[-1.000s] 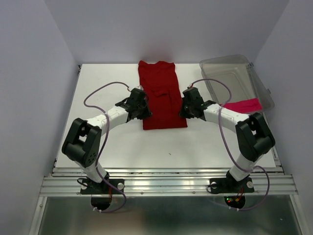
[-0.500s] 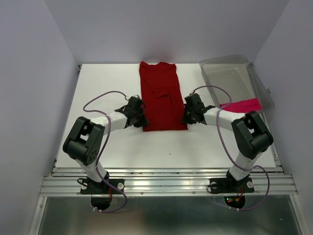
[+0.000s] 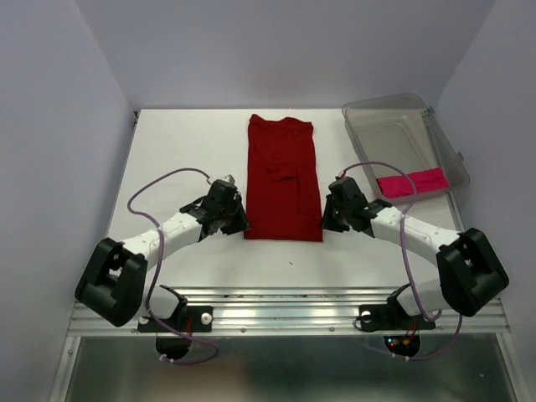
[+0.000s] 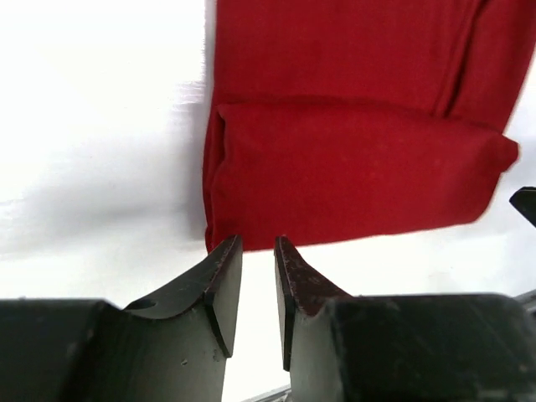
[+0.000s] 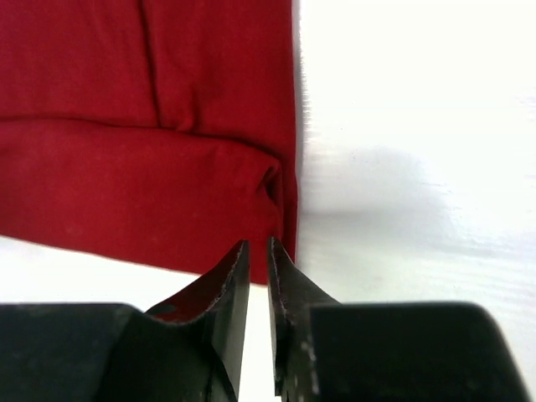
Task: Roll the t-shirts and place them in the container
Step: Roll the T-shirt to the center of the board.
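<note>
The dark red t-shirt [image 3: 282, 176] lies flat as a long narrow strip in the middle of the table, its near end folded over into a thick band [image 4: 352, 167] [image 5: 142, 167]. My left gripper [image 3: 237, 219] [image 4: 258, 243] sits at the band's near left corner, jaws slightly open, white table showing between them. My right gripper [image 3: 329, 219] [image 5: 258, 244] sits at the near right corner, jaws only narrowly open, tips at the cloth's edge and holding nothing. The pink t-shirt [image 3: 409, 182] lies as a small roll in the clear bin.
The clear plastic bin [image 3: 385, 102] stands at the back right, beside the right arm's reach. White table surface lies left of the shirt and between the shirt and the near metal rail [image 3: 285, 295].
Both arms have drawn back toward the near edge, and the red t-shirt has slid nearer with them. Both pairs of jaws have parted a little.
</note>
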Available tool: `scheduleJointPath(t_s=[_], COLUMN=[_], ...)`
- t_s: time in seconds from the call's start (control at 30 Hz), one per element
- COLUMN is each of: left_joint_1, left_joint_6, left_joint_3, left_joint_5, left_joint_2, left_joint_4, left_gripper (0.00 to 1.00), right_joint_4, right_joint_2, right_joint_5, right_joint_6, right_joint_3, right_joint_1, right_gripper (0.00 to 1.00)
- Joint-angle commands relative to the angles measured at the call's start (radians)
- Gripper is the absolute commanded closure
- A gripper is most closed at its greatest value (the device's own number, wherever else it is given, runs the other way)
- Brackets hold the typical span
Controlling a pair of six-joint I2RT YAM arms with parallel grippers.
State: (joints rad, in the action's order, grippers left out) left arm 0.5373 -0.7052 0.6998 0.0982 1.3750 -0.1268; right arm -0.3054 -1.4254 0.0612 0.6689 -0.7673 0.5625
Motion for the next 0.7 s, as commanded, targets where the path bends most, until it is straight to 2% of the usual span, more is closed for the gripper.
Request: scheduleJointPath(t_s=[0.0,0.07,0.1,0.13,0.2,0.37,0.67], left_joint_1=[0.007,0.006,0.006,0.006,0.006,0.006,0.007], left_joint_6=[-0.007,-0.008,-0.007,-0.005,-0.016,-0.045,-0.042], left_joint_3=[-0.014,-0.028,-0.04,-0.068,-0.109,-0.186,-0.206], left_joint_5=[-0.054,-0.064,-0.064,-0.063,-0.057,-0.028,-0.02], left_joint_2=[-0.122,-0.172,-0.183,-0.204,-0.218,-0.212,-0.137], left_joint_4=[-0.089,-0.091,-0.083,-0.064,-0.03,0.062,0.119], left_gripper=[0.63,0.58,0.47,0.3,0.22,0.24,0.41], right_joint_4=[-0.076,-0.092,-0.092,-0.093,-0.083,0.001,0.097], right_joint_2=[0.123,0.16,0.175,0.196,0.218,0.229,0.142], right_joint_5=[0.052,0.046,0.031,0.023,-0.007,-0.052,-0.052], right_joint_6=[-0.009,-0.003,0.004,0.017,0.041,0.086,0.098], right_joint_3=[-0.012,-0.003,0.005,0.025,0.063,0.143,0.183], right_joint_1=[-0.001,-0.001,-0.001,-0.001,-0.001,-0.001,-0.001], right_gripper=[0.74,0.63,0.57,0.51,0.41,0.4,0.43])
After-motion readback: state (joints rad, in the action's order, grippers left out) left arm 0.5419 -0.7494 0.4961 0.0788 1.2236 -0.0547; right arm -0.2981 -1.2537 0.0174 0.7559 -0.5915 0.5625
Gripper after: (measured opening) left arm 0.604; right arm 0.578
